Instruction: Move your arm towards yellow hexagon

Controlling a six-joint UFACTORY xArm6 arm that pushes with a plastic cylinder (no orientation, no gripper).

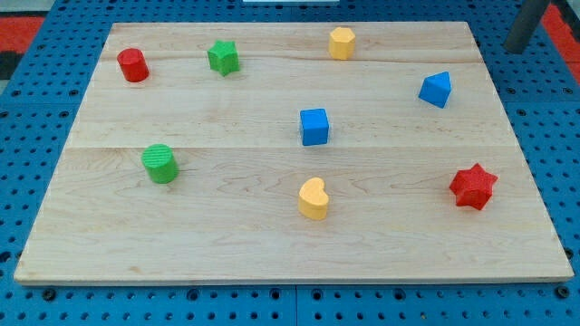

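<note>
The yellow hexagon (342, 43) stands near the board's top edge, a little right of the middle. My rod comes in at the view's top right corner; my tip (517, 50) is just off the board's right top corner, far to the right of the yellow hexagon and above the blue block (436, 89). It touches no block.
On the wooden board (227, 235) also stand a red cylinder (132, 65) and a green star (223, 57) at top left, a blue cube (314, 127) in the middle, a green cylinder (160, 164) at left, a yellow heart (314, 199) at bottom middle, a red star (473, 186) at right.
</note>
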